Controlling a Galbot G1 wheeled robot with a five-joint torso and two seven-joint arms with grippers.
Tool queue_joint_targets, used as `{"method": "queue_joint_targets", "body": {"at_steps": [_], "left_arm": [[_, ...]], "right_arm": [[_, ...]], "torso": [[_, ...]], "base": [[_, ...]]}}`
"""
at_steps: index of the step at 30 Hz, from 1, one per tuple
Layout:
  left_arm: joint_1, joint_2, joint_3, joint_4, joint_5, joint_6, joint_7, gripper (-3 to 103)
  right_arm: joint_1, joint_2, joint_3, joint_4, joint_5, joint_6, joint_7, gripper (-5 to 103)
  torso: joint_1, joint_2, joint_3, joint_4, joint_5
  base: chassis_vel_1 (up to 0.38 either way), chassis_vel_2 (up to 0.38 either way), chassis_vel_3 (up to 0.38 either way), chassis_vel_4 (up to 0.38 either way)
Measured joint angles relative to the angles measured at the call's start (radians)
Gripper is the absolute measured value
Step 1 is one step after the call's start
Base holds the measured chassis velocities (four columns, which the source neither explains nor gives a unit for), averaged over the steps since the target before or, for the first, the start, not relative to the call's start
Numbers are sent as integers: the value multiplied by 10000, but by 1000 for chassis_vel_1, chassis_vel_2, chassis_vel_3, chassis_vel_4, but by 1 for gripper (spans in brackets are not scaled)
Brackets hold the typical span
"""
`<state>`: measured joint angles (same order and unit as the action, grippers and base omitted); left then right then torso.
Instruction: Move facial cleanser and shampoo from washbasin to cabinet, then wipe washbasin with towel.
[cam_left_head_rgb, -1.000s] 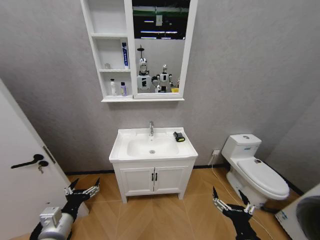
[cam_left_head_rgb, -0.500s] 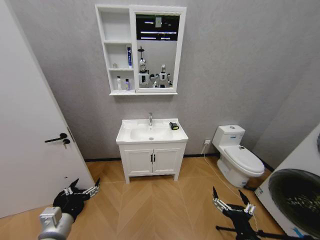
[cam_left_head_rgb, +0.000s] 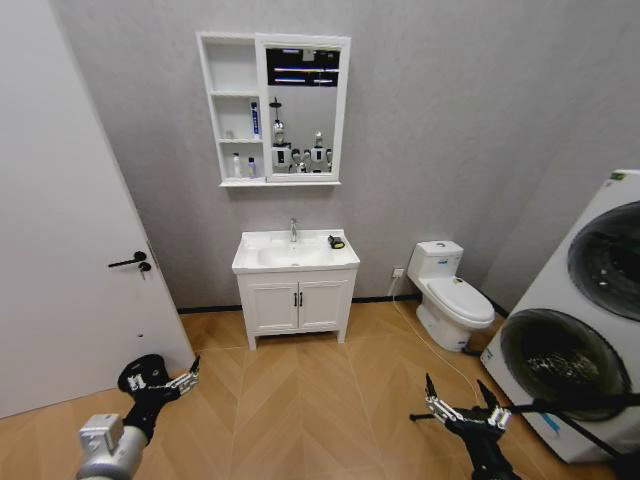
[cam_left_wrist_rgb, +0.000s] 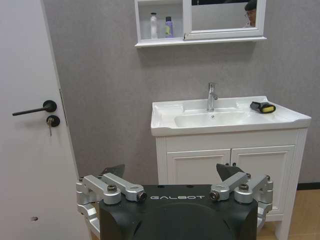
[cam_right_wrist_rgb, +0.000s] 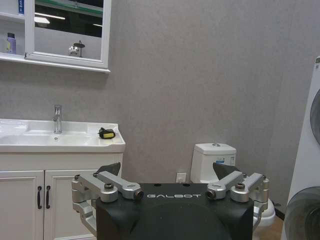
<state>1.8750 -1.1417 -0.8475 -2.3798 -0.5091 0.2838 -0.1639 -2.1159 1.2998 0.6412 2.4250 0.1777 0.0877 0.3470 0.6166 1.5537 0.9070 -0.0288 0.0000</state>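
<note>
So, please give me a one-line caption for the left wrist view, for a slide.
Open left gripper faces the washbasin, towel on its rim, two bottles in the cabinet.

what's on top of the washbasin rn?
On the washbasin: the chrome tap at the back and the towel on the rim nearer the toilet. No bottles there; two stand on the cabinet's lowest shelf.

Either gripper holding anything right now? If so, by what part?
Nothing held. Left gripper and right gripper are both open and empty, well above the floor.
</note>
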Motion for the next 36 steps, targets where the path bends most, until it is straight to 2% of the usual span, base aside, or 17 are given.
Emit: {"method": "queue_joint_targets", "body": {"at_steps": [36], "left_arm": [[3,0,0,-1,0,0,-2,100]], "right_arm": [[-2,0,0,0,0,0,-1,100]], "torso": [[-13,6,-5,0,0]], "base": [[11,17,14,7]]}}
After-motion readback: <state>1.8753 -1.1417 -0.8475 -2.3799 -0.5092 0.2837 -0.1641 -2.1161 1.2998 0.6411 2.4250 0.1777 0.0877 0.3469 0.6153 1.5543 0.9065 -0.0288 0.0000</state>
